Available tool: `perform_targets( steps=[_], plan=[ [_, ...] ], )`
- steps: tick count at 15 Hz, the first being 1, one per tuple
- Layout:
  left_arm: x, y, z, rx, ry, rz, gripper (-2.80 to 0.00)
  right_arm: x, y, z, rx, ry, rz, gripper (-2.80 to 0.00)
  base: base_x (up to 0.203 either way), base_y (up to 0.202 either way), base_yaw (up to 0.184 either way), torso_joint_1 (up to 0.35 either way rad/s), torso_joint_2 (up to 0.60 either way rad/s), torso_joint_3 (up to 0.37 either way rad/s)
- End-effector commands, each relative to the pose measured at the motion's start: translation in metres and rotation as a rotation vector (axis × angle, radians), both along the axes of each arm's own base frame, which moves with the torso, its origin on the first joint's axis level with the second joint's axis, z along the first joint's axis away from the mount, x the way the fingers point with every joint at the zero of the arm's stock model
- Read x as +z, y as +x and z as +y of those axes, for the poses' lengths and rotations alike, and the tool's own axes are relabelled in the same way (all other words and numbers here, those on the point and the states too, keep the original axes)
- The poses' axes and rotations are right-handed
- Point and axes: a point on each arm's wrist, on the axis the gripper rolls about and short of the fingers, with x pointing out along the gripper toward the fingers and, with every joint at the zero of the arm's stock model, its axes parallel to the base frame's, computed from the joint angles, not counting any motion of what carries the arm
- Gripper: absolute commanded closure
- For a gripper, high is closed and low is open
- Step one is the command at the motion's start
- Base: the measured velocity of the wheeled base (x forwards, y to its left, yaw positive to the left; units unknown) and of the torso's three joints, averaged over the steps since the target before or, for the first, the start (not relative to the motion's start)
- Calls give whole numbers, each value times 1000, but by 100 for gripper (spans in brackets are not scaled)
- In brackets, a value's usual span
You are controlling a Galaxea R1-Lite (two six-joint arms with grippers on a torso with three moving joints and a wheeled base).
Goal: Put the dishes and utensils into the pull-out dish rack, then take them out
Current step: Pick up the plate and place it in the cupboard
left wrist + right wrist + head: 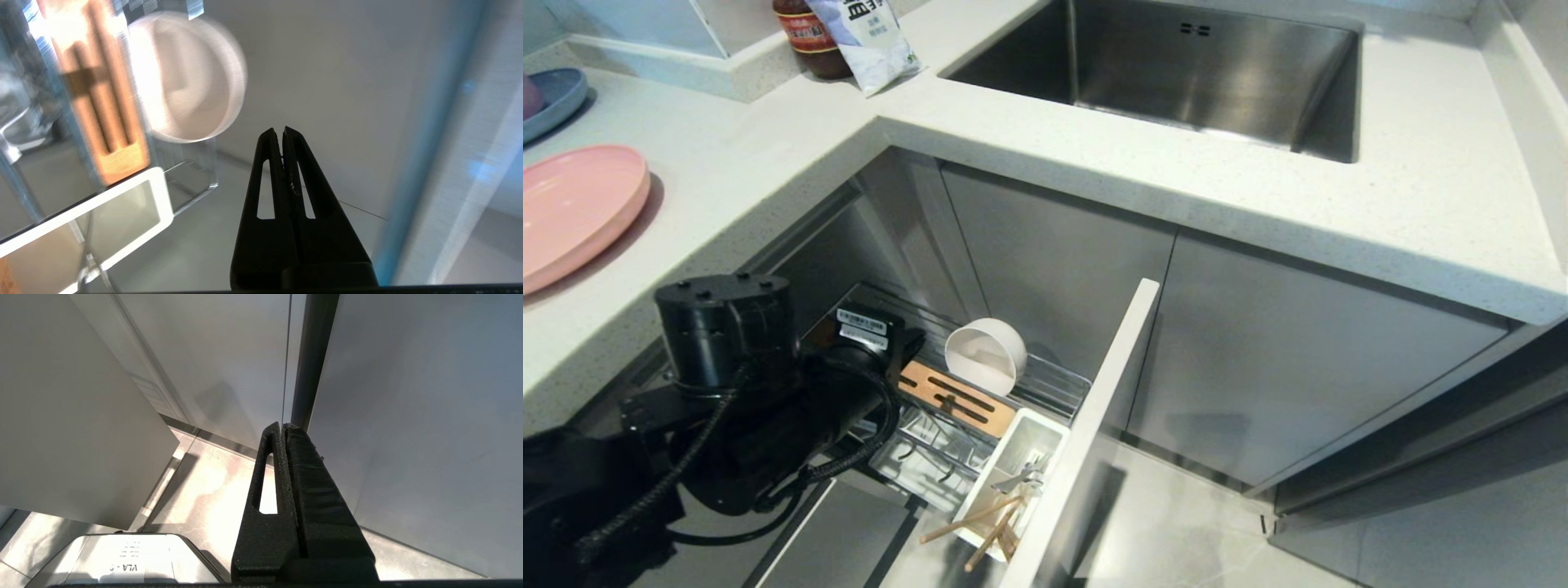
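The pull-out dish rack (980, 425) sticks out from under the table (1094, 147), with its tall white front panel (1086, 441) at the end; the off-white bowl (985, 354) stands on its side in the wire part, just past the brown wooden strip (952, 398); the white cutlery box (1017, 474) sits next to the front panel; the chopsticks (980, 527) lean out of the box, and the silver cutlery (1023, 478) stands in it too; the pink plate (576, 208) lies flat up on the table, well apart from the rack; a blue plate (556, 98) lies behind it; a steel sink (1176, 73) is set in the table; the left gripper (282, 132) is closed with nothing in it, and it hangs near the bowl without touching it; the right gripper (282, 426) is closed too, empty, down by the grey cabinet doors (408, 416).
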Motion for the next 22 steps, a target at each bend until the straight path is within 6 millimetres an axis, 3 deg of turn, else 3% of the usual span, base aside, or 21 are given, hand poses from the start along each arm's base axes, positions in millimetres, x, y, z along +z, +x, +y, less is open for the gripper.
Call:
perform_targets(
  steps=[1, 6, 9, 11, 13, 17, 20, 22],
  plan=[
    [37, -24, 10, -22, 42, -144, 0, 0, 0, 0, 0, 1, -1, 0, 0, 0, 0, 0, 0, 0],
    [113, -68, 17, -121, 624, -581, 0, 0, 0, 0, 0, 0, -1, 0, 0, 0, 0, 0, 0, 0],
    [166, -67, 36, 37, 790, -748, 0, 0, 0, 0, 0, 1, -3, 0, 0, 0, 0, 0, 0, 0],
    [198, -65, 55, 165, 844, -749, 0, 0, 0, 0, 0, 0, -1, 0, 0, 0, 0, 0, 0, 0],
    [210, -59, 79, 289, 937, -644, 0, 0, 0, 0, 0, 1, -1, 0, 0, 0, 0, 0, 0, 0],
    [214, -60, 121, 420, 1134, -306, 0, 0, 0, 0, 0, 1, -2, 0, 0, 0, 0, 0, 0, 0],
    [212, -64, 129, 413, 1174, -189, 0, 0, 0, 0, 0, 1, -2, 0, 0, 0, 0, 0, 0, 0],
    [206, -55, 130, 440, 1236, -84, 0, 0, 0, 0, 0, 1, -1, 0, 0, 0, 0, 0, 0, 0]
  ],
)
